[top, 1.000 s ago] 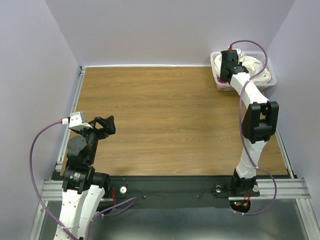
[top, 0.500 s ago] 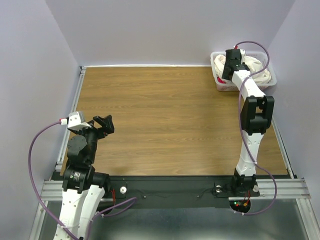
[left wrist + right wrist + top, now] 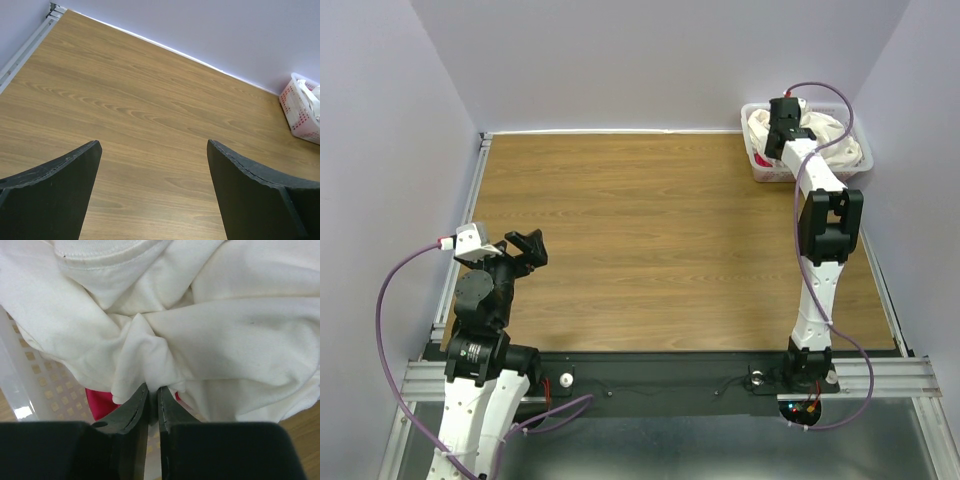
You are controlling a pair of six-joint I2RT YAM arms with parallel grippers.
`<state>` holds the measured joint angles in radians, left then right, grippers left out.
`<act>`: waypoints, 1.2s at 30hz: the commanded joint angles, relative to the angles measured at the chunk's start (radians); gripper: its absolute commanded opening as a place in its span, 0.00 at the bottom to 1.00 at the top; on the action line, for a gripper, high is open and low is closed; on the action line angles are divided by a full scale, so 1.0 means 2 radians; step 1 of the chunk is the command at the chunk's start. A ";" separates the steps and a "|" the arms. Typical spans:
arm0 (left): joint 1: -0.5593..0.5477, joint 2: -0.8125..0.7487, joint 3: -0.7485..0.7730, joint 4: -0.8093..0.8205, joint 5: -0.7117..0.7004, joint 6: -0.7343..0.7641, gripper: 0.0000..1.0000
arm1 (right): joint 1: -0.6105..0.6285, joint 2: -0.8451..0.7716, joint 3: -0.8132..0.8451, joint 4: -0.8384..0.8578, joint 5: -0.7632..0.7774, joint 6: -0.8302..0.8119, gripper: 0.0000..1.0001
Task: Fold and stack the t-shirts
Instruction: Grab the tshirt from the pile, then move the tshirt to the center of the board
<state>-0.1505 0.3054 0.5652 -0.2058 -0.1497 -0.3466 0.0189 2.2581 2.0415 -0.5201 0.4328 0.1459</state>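
The off-white t-shirt (image 3: 835, 140) lies bunched in the white lattice basket (image 3: 767, 172) at the table's far right corner. In the right wrist view it (image 3: 215, 325) fills the frame, with the magenta-pink t-shirt (image 3: 100, 402) showing under it. My right gripper (image 3: 153, 390) is shut on a fold of the off-white shirt; in the top view it (image 3: 782, 125) sits over the basket. My left gripper (image 3: 152, 165) is open and empty above bare wood; in the top view it (image 3: 527, 245) hovers near the left edge.
The basket also shows at the far right of the left wrist view (image 3: 302, 112). A metal rail (image 3: 472, 200) runs along the table's left edge. The wooden tabletop (image 3: 650, 230) lies between the arms. Purple walls close in on three sides.
My right arm has reached further into the basket, its elbow shifting left and upright. The left arm has barely moved.
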 commanded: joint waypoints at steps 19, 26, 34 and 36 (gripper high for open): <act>0.005 -0.005 0.001 0.024 -0.003 0.001 0.98 | 0.030 -0.205 0.146 0.033 -0.279 -0.018 0.01; 0.005 -0.015 0.000 0.025 -0.005 0.001 0.98 | 0.208 -0.246 0.177 0.070 -0.360 -0.026 0.01; 0.005 -0.025 0.000 0.023 -0.009 0.001 0.98 | 0.405 -0.215 0.098 0.127 -0.321 -0.020 0.01; 0.005 -0.027 0.000 0.022 -0.012 0.001 0.98 | 0.435 -0.195 0.072 0.134 -0.309 -0.003 0.04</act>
<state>-0.1486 0.2653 0.5652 -0.2062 -0.1585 -0.3466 0.7994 1.7893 2.2639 -0.3225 -0.2264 0.1059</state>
